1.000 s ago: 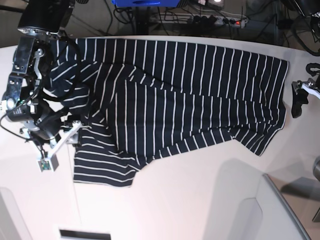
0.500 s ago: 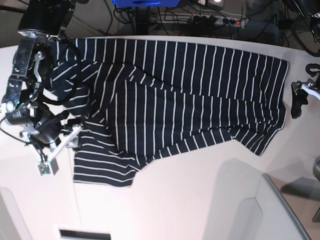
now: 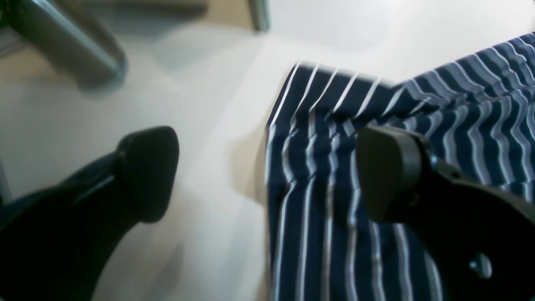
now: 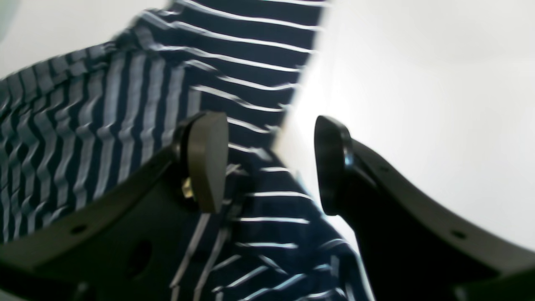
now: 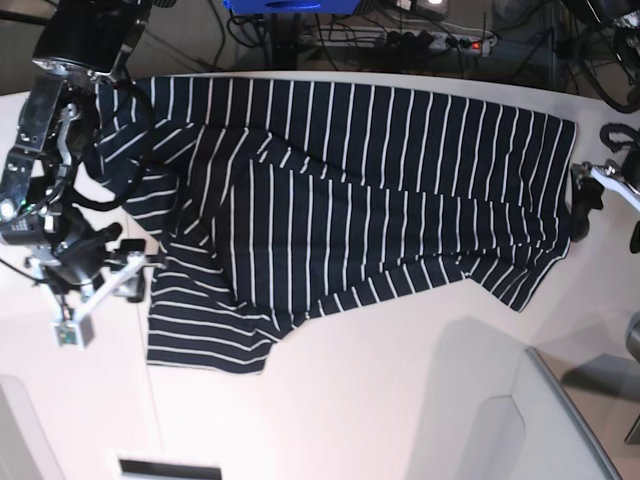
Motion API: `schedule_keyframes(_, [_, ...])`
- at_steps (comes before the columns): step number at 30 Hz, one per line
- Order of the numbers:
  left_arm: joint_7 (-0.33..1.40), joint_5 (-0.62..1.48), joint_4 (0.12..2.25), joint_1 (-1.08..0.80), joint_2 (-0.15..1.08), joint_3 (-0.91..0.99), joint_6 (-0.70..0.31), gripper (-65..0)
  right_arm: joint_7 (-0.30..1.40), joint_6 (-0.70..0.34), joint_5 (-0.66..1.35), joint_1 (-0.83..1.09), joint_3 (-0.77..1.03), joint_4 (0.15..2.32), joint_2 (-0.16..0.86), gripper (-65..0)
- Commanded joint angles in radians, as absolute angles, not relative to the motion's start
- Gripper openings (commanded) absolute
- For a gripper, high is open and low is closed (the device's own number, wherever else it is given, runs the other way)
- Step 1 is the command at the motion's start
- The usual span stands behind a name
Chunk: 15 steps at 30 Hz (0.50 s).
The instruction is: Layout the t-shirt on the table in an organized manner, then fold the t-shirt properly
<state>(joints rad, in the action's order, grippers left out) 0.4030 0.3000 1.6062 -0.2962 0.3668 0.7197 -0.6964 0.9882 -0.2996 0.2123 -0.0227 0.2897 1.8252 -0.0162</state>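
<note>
Base view shows the shirt (image 5: pixel 350 190) rumpled on the table (image 5: pixel 400 400), limp and light; my left gripper (image 3: pixel 267 175) and right gripper (image 4: pixel 267 163), both open and empty, straddle its edges, good pinch points.

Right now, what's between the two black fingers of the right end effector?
In the right wrist view, the open right end effector straddles the dark navy, white-striped fabric t-shirt's edge, with bare smooth white table beside it.

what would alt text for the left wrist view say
An open left gripper straddles the edge of the t-shirt, navy with thin white stripes, on the white table. One finger is over cloth, the other over bare table.
</note>
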Motion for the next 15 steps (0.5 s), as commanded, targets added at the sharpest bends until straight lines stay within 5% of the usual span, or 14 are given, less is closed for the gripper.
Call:
schedule_keyframes(1, [0.390, 0.311, 1.633, -0.305, 0.364, 0.725, -0.698, 0.0, 0.941, -0.300, 0.223, -0.047, 0.309, 1.840, -0.007, -34.4])
schedule_keyframes(5, [0.394, 0.309, 1.595, -0.300, 0.351, 0.725, -0.698, 0.0, 0.909, -0.298, 0.222, -0.124, 0.335, 1.705, -0.002, -33.8])
schedule_keyframes(10, [0.394, 0.309, 1.569, -0.311, 0.357, 0.733, -0.698, 0.0, 0.901, -0.294, 0.222, -0.318, 0.335, 1.265, 0.030, -33.6])
schedule_keyframes(15, [0.390, 0.309, 1.573, -0.351, 0.380, 0.734, -0.698, 0.0, 0.786, -0.177, 0.222, -0.437, 0.326, 0.993, 0.054, -33.6])
